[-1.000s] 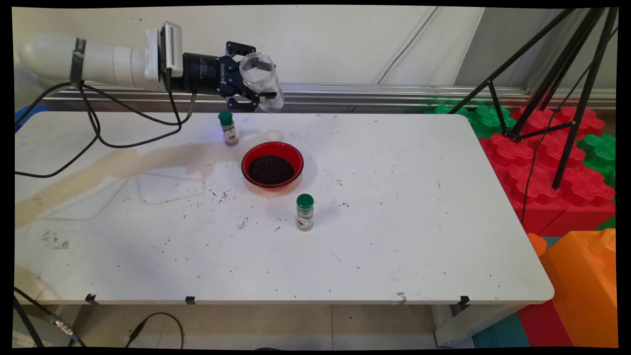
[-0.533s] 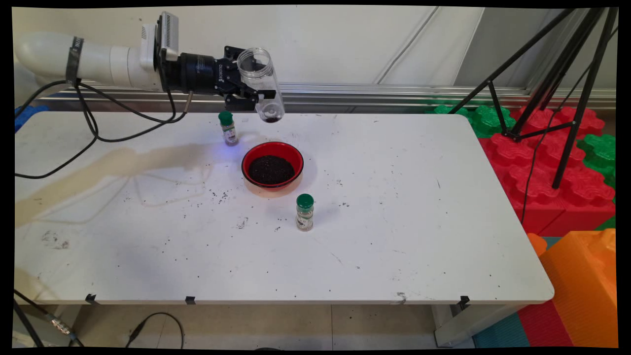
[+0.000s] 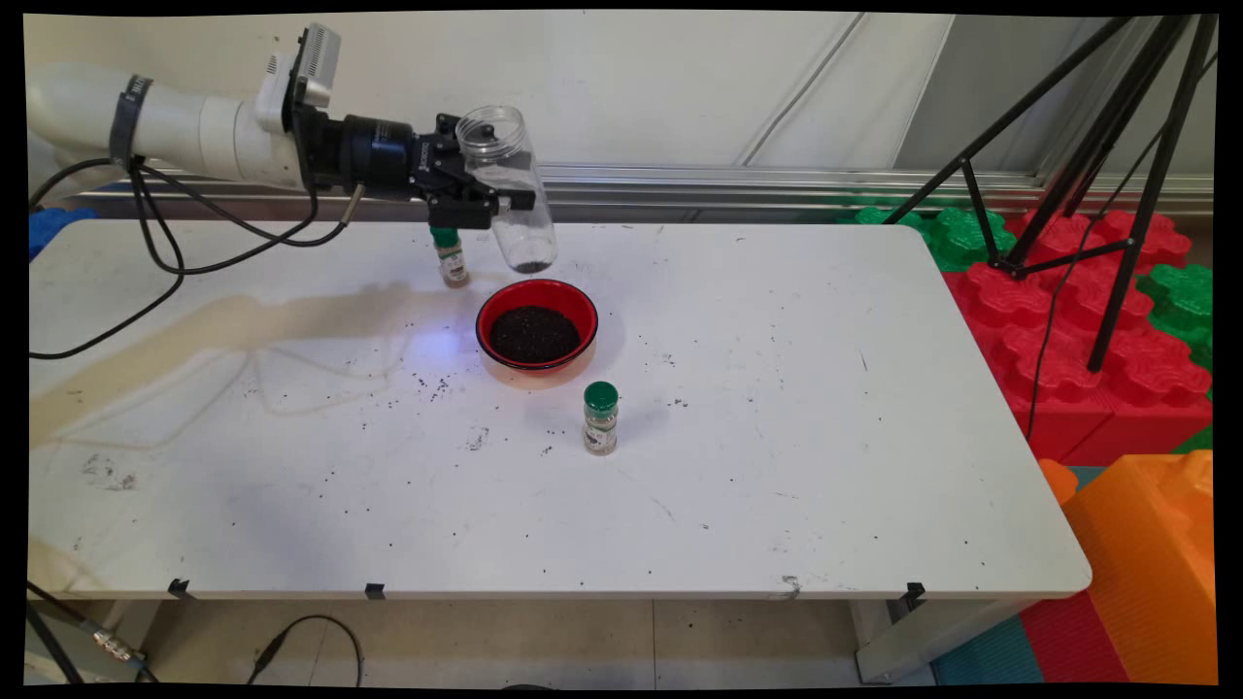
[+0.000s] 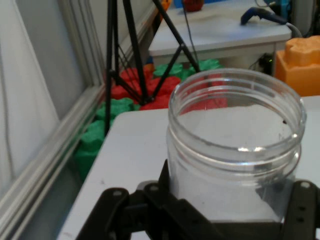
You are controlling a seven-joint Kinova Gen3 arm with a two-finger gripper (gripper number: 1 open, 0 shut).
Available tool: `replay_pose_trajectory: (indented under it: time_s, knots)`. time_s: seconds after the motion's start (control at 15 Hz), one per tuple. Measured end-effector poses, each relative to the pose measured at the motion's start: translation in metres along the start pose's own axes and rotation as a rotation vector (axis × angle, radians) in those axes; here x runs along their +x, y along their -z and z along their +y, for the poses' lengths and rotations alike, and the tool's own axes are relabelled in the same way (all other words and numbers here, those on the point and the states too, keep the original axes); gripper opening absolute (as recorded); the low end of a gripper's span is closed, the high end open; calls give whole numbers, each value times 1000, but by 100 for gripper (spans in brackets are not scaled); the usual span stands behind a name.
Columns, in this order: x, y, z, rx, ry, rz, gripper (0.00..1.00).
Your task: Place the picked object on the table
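Pincer point(image 3: 486, 199) clenched on the clear jar point(image 3: 507, 184), held in the air above the table's point(image 3: 777, 485) far side. Jar's long axis near upright, mouth up, base just up-left of the red bowl point(image 3: 536, 325) (dark grains inside). Spice bottle point(image 3: 450, 254) just beside. Since the earlier frame the jar has turned upright and shifted a little.

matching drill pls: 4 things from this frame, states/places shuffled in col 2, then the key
1. clear jar
2. red bowl
3. near spice bottle
4. far spice bottle

A. stands alone on the table, nearer the camera than the bowl
B. holds dark grains
C. held in the gripper, mouth up
D. partly hidden behind the gripper

Pairs: 1-C, 2-B, 3-A, 4-D
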State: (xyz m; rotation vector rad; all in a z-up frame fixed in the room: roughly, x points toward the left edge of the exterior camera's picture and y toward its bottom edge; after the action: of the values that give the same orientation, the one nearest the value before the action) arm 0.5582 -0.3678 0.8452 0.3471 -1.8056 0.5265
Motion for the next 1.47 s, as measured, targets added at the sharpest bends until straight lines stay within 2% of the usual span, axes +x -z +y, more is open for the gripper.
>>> replay_pose_trajectory:
  time_s: [0.67,0.93,1.13,1.47]
  knots:
    - [-12,20,33,-135,103,-28,0]
    - [-19,29,49,-178,117,-44,0]
    - [-30,37,72,-225,123,-62,0]
    - [-42,41,94,-262,119,-83,0]
